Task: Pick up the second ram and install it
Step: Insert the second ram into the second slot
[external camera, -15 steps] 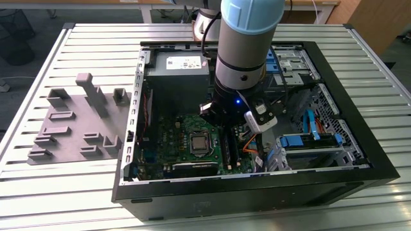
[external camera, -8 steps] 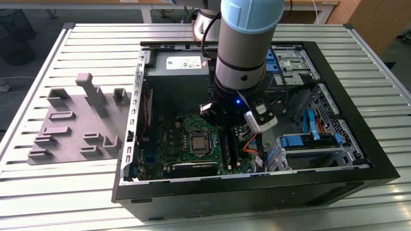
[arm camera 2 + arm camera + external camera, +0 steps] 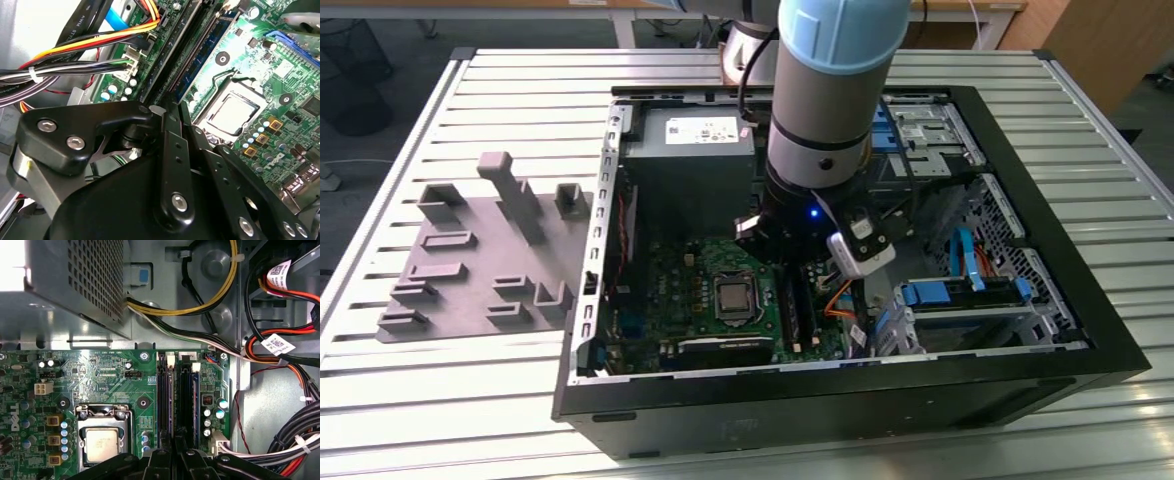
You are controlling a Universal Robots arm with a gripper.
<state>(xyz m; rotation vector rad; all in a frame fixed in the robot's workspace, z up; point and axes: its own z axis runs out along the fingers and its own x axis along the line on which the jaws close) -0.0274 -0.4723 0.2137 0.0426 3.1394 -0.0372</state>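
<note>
The second ram [image 3: 172, 57] is a thin dark stick standing edge-up along a black motherboard slot, seen in both wrist views [image 3: 169, 400]. My gripper [image 3: 170, 107] is shut over the stick's near end, and its black fingers [image 3: 162, 457] close tightly on it. A second, bluish stick [image 3: 194, 400] stands in a neighbouring slot just beside it. In the exterior view my arm [image 3: 834, 100] reaches down into the open computer case, above the slots to the right of the processor socket [image 3: 736, 297].
The grey power supply [image 3: 687, 150] sits at the far end of the case. Bundled cables [image 3: 280, 355] run close beside the slots. Blue drive caddies [image 3: 961, 295] fill the exterior view's right. A grey holder plate [image 3: 480, 260] with blocks lies outside the case.
</note>
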